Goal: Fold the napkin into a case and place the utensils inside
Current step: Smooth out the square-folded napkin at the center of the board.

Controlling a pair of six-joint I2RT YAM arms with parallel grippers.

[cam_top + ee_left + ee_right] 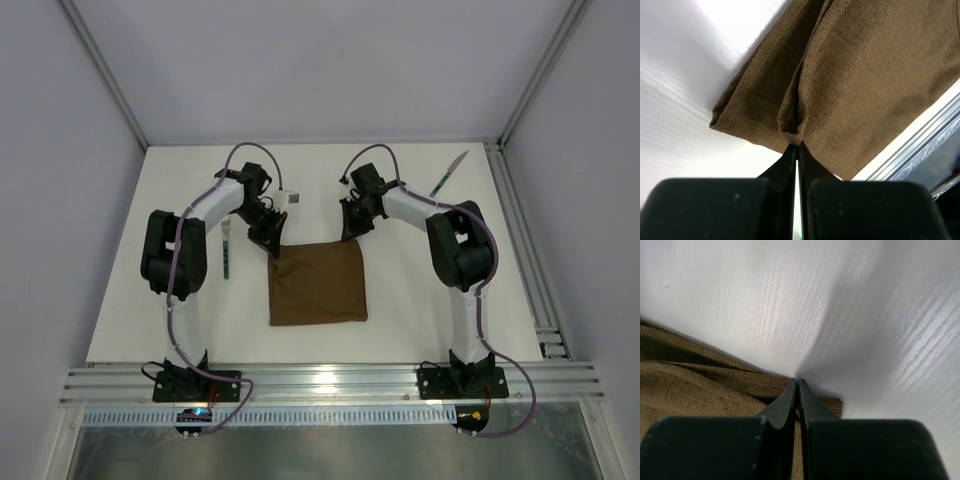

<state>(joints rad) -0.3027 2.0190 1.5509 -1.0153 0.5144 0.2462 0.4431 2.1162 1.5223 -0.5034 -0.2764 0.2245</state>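
The dark brown napkin [318, 285] lies folded into a near-square in the middle of the table. My left gripper [272, 245] is shut on its far left corner; in the left wrist view the cloth [860, 75] puckers at my closed fingertips [798, 145] and shows doubled layers. My right gripper [350, 232] is at the far right corner, jaws closed with the cloth [700, 385] pinched at the tips [799, 382]. The fork [228, 250], with a teal handle, lies left of the napkin. The knife [450, 172] lies at the far right.
A metal rail [520, 240] runs along the table's right edge and another along the near edge [320, 385]. White walls enclose the far side. The arm bases stand at the near edge.
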